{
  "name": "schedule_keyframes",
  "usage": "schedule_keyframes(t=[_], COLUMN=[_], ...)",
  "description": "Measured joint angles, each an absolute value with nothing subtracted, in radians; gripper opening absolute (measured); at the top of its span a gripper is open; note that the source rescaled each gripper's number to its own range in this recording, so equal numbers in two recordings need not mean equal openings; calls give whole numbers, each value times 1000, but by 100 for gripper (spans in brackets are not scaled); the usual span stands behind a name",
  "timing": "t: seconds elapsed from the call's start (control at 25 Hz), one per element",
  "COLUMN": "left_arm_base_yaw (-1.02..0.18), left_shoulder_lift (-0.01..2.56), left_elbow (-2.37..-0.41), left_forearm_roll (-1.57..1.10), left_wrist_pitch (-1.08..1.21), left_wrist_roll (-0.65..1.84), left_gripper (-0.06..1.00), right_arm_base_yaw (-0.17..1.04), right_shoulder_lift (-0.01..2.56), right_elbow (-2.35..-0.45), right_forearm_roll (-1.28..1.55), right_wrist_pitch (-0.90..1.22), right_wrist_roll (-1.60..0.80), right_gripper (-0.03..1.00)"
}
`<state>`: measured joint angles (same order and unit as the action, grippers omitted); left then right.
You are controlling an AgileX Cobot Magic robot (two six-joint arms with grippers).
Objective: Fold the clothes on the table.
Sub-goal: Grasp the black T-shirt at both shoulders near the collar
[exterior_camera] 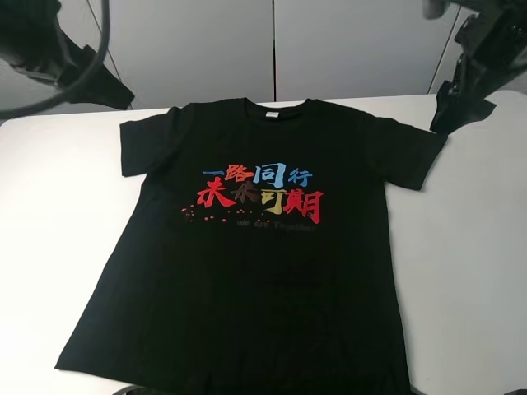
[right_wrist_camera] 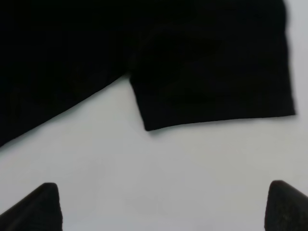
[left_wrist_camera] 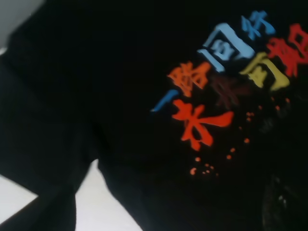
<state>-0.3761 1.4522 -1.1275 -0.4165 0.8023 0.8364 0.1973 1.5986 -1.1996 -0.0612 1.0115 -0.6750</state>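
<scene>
The clothes [exterior_camera: 255, 280] are one black T-shirt lying flat and face up on the white table [exterior_camera: 478, 247], with red, blue and yellow characters [exterior_camera: 259, 193] across the chest. My left gripper [exterior_camera: 107, 89] hangs above the table's far left corner, beside the shirt's left sleeve, and holds nothing. Its wrist view looks down on the shirt [left_wrist_camera: 96, 72] and the print [left_wrist_camera: 226, 77]; the fingers are lost in the dark. My right gripper [right_wrist_camera: 163, 211] stands open over bare table [right_wrist_camera: 163, 159], just short of the right sleeve [right_wrist_camera: 211, 72]. In the high view the right gripper [exterior_camera: 449, 103] hovers at that sleeve's outer edge.
White wall panels [exterior_camera: 272, 49] stand behind the table's far edge. Bare white tabletop lies on both sides of the shirt. The shirt's hem reaches the table's near edge [exterior_camera: 107, 388].
</scene>
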Motion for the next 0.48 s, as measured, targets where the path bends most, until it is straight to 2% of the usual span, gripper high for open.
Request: schedule_keyframes(t=[0.16, 0.48], left_arm_base_yaw=[-429, -435], left_shoulder_lift=[1558, 1758], left_elbow=[-1128, -1129], left_forearm_roll=[-386, -276], left_wrist_pitch=[767, 682], left_wrist_roll=[866, 866], left_gripper=[100, 100], right_arm_base_yaw=[197, 197], right_shoulder_lift=[1718, 1797], right_elbow=[-1200, -1200], right_forearm_roll=[-61, -58], right_wrist_pitch=[1002, 966], right_wrist_roll=[-737, -915], right_gripper=[91, 91])
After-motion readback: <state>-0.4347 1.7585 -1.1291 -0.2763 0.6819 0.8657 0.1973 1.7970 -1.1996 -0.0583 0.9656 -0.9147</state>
